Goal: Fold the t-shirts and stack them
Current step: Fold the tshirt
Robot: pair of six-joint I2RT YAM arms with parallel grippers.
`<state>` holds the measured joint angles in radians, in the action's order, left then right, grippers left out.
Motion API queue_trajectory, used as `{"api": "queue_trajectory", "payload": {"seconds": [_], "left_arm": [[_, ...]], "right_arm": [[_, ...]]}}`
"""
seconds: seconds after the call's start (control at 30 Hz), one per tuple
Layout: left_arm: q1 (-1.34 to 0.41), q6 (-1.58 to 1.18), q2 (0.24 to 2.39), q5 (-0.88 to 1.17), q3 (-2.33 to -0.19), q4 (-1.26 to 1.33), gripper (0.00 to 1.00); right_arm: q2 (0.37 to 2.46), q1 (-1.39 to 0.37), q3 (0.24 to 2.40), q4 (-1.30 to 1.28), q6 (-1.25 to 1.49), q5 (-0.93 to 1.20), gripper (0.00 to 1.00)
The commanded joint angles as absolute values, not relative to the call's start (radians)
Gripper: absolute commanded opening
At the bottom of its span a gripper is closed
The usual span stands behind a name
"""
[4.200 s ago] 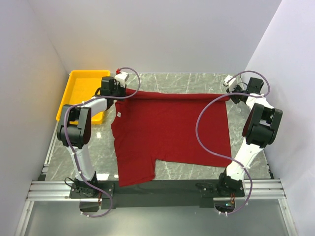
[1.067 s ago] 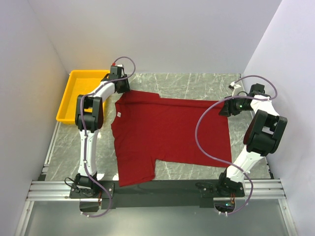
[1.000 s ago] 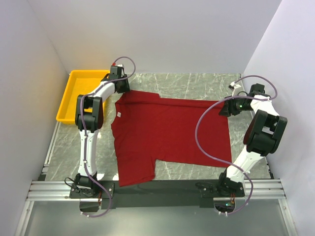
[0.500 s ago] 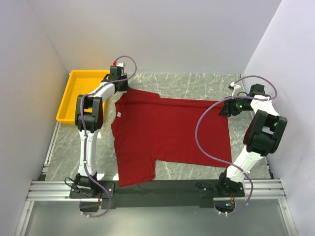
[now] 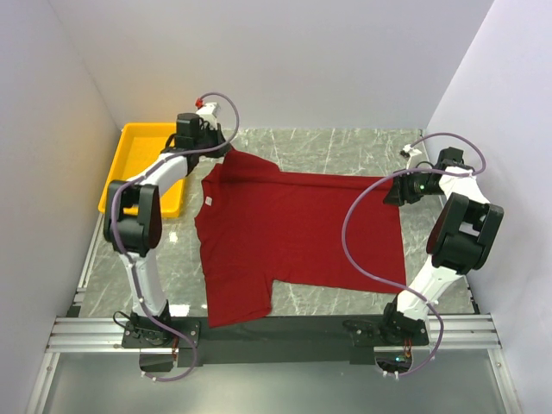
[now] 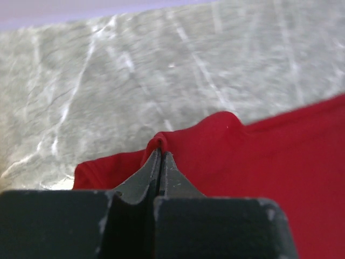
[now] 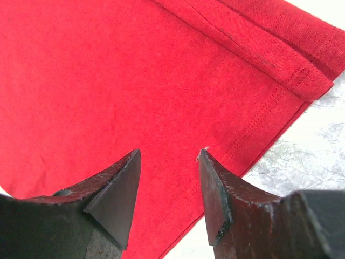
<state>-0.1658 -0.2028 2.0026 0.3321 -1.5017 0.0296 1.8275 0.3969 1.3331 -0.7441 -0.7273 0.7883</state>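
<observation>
The dark red t-shirt (image 5: pixel 293 228) lies spread on the marble table, folded edge to the far side, a small white label (image 5: pixel 208 203) near its left edge. My left gripper (image 5: pixel 226 153) is shut on the shirt's far left corner and holds it a little off the table. In the left wrist view the fingertips (image 6: pixel 159 154) pinch a raised fold of the red cloth (image 6: pixel 226 162). My right gripper (image 5: pixel 395 191) hovers open over the far right corner. In the right wrist view it (image 7: pixel 169 152) straddles the hemmed corner of the t-shirt (image 7: pixel 161 81), touching nothing.
A yellow tray (image 5: pixel 138 159) stands at the far left, just beside the left arm. White walls close in the table on three sides. Bare marble (image 5: pixel 345 147) shows beyond the shirt and along its left side. The right arm's purple cable (image 5: pixel 349 233) loops over the shirt.
The left gripper has closed on the far left corner and pulled it up and towards the far left, so the cloth peaks there. The right gripper has opened and moved a little nearer.
</observation>
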Motion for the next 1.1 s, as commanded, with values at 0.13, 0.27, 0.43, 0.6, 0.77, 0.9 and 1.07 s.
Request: {"api": "queue_trajectory", "payload": {"seconds": [0.13, 0.27, 0.43, 0.6, 0.77, 0.9, 1.07], "left_arm": [[-0.16, -0.089, 1.902, 0.54, -1.364, 0.054, 0.01], [-0.16, -0.045, 1.853, 0.577, -1.295, 0.054, 0.01], [-0.156, 0.03, 1.804, 0.617, -1.246, 0.06, 0.01], [-0.152, 0.12, 1.773, 0.661, -1.223, 0.031, 0.01], [-0.149, 0.218, 1.756, 0.68, -1.212, -0.046, 0.01], [-0.149, 0.285, 1.741, 0.683, -1.19, -0.116, 0.01], [-0.153, 0.357, 1.704, 0.657, -1.146, -0.172, 0.01]], "right_arm": [[1.755, 0.399, 1.336, -0.77, -0.741, 0.807, 0.54], [1.744, 0.399, 1.332, -0.775, -0.744, 0.807, 0.54], [1.732, 0.399, 1.321, -0.779, -0.745, 0.808, 0.54], [1.713, 0.399, 1.307, -0.779, -0.746, 0.808, 0.54], [1.698, 0.399, 1.292, -0.778, -0.75, 0.804, 0.54], [1.69, 0.399, 1.284, -0.778, -0.752, 0.802, 0.54], [1.69, 0.399, 1.281, -0.779, -0.753, 0.801, 0.54]]}}
